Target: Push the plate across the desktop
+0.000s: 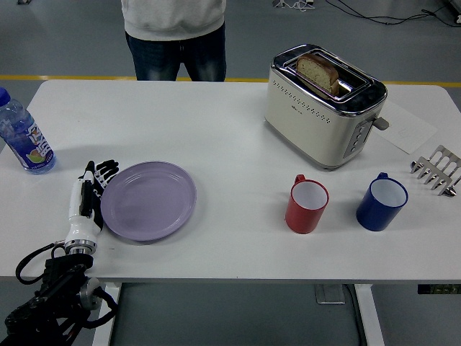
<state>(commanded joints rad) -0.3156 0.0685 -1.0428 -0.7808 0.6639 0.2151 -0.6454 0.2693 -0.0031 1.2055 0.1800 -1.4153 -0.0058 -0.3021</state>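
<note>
A lilac plate [149,200] lies flat on the white table [230,130], left of centre. My left hand [94,186] stands on edge against the plate's left rim, its black fingers stretched out straight and holding nothing. The white back of the hand and the wrist run down toward the table's near edge, and the black arm comes up from the lower left corner. My right arm does not appear in this view.
A water bottle [21,137] stands at the far left. To the plate's right sit a red mug [306,205] and a blue mug [382,202]. A toaster [320,104] with bread, a metal rack [436,170] and a standing person [173,36] are further back.
</note>
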